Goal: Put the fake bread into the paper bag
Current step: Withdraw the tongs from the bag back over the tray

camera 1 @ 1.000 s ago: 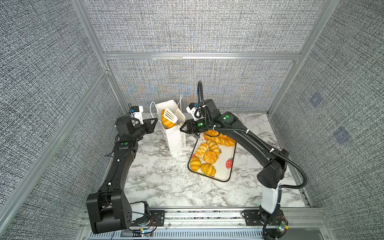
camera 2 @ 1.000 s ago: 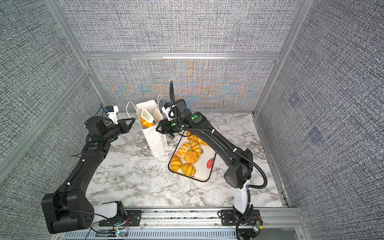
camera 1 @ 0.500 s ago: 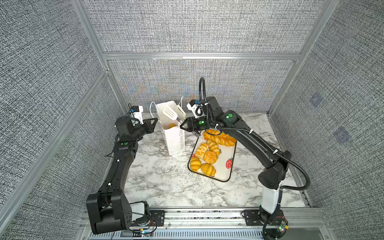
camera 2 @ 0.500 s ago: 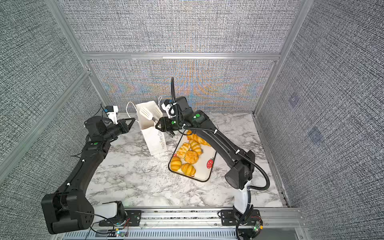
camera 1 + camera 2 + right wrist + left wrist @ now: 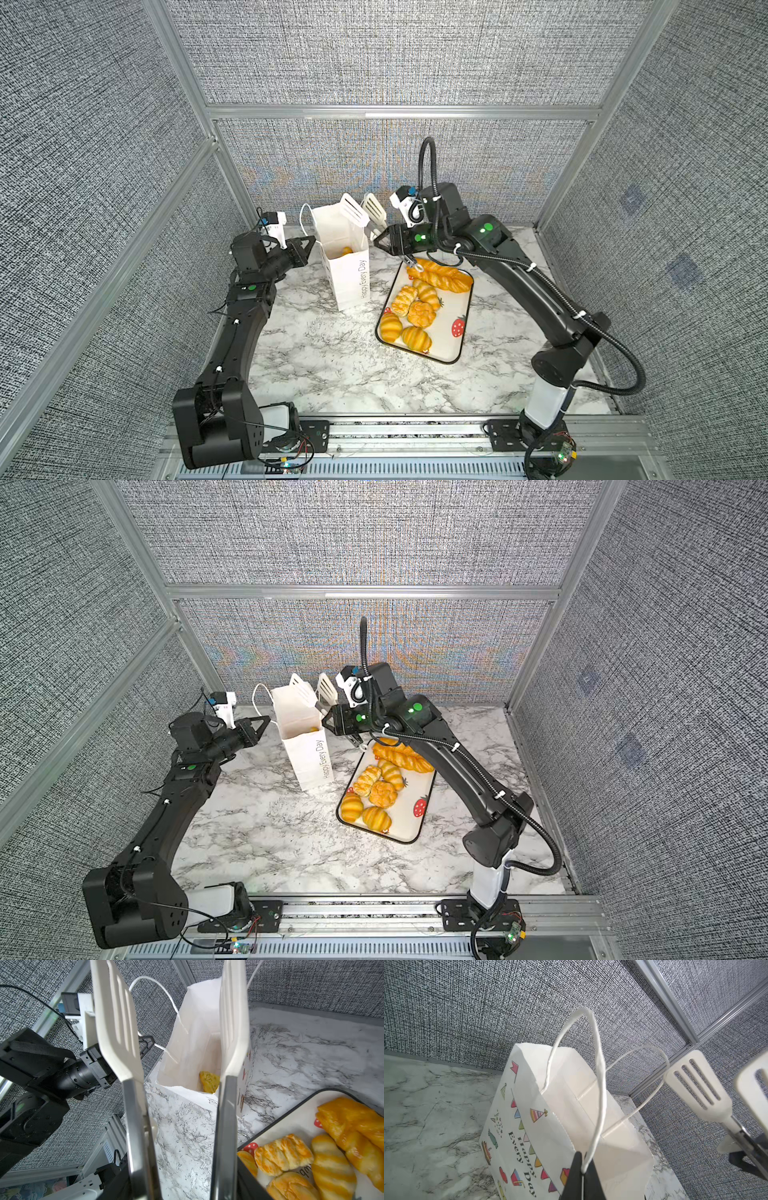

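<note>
fake bread (image 5: 419, 305): most pieces on tray (image 5: 446, 349) mid-worktop (image 5: 332, 365); one piece (image 5: 209, 1082) already inside paper bag (image 5: 347, 274) near back edge. left gripper (image 5: 582, 1160) clamped on cord handle (image 5: 598, 1076), likely steadying bag with mouth open. right gripper (image 5: 384, 243) clasps tongs (image 5: 365, 210); blades apart, empty, raised beside bag mouth.

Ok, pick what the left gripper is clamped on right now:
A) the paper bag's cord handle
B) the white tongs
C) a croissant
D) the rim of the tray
A: in the left wrist view the left gripper is shut with the white cord handle of the paper bag pinched between its fingers, while the tongs are off to one side, apart from it.
</note>
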Available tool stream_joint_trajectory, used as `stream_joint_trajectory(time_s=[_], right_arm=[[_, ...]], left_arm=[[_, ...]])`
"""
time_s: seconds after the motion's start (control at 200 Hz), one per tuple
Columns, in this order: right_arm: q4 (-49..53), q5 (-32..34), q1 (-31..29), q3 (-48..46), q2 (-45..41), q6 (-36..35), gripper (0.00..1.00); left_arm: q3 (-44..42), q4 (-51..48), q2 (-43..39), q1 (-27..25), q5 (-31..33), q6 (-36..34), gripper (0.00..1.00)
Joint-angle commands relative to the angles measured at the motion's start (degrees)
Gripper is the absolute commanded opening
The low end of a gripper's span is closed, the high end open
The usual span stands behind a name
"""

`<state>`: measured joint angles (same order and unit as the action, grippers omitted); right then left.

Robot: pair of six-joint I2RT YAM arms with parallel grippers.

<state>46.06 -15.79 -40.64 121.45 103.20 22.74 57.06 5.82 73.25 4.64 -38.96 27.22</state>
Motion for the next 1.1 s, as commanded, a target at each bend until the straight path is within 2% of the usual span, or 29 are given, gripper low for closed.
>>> stream_joint_trajectory(time_s=[0.0, 0.105, 0.435, 0.775, 1.096], right_arm=[[0.3, 2.16, 0.45, -0.52, -2.08, -1.35, 0.56], [0.14, 4.98, 1.08, -3.04, -4.94, -2.17, 0.56], [-3.04, 7.14, 5.13, -18.32, -16.36, -0.33, 0.56], [-4.48, 7.18, 7.76, -36.09, -25.45, 2.83, 0.56], [-4.14, 6.5, 8.67, -47.27, -30.12, 5.12, 0.56]], left_arm=[[-0.16, 1.34, -0.31, 0.04, -0.24, -0.15, 0.0], [-0.19, 1.23, -0.41, 0.02, -0.24, -0.24, 0.0], [-0.08, 1.29, -0.32, 0.02, -0.24, -0.18, 0.0], [-0.1, 1.15, -0.35, 0.01, -0.15, -0.17, 0.0], [-0.07, 1.21, -0.27, 0.06, -0.26, -0.22, 0.0]])
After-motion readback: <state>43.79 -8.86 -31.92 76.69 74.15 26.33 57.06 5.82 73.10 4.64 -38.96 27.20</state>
